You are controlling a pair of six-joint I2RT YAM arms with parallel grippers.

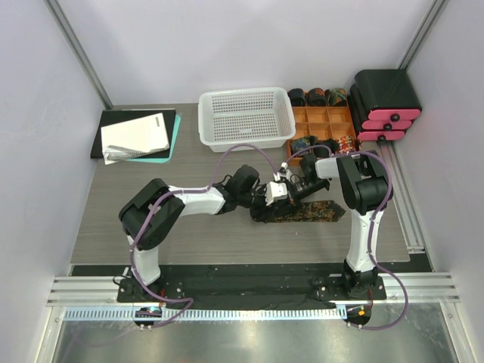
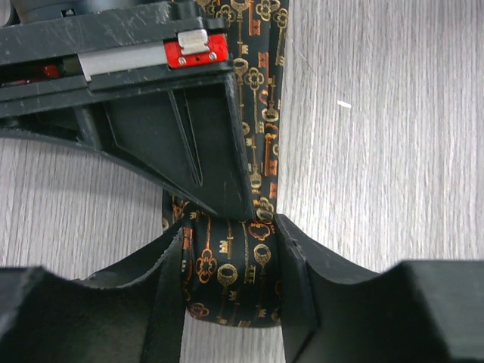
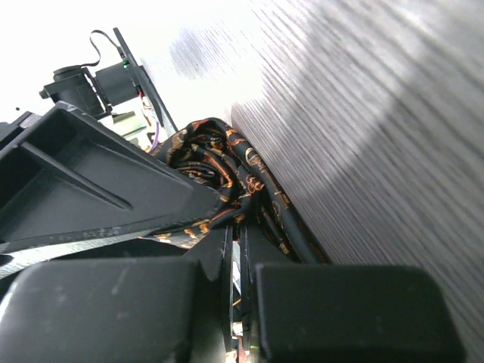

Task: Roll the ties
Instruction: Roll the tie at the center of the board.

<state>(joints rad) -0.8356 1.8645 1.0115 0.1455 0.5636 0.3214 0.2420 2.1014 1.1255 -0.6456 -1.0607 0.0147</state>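
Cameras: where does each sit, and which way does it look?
Top external: above and behind, looking down on the table; left arm and right arm show.
Left wrist: on the left arm, looking down at the tie between its fingers.
Right wrist: low along the table; its shut fingers pinch the tie.
All share the tie.

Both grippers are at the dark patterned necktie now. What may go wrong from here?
The dark key-patterned fabric necktie is bunched unevenly where the right gripper pinches it, so the roll may come out loose or lopsided. The left gripper has its fingers either side of the tie's end, very close to the right gripper; the two might collide.
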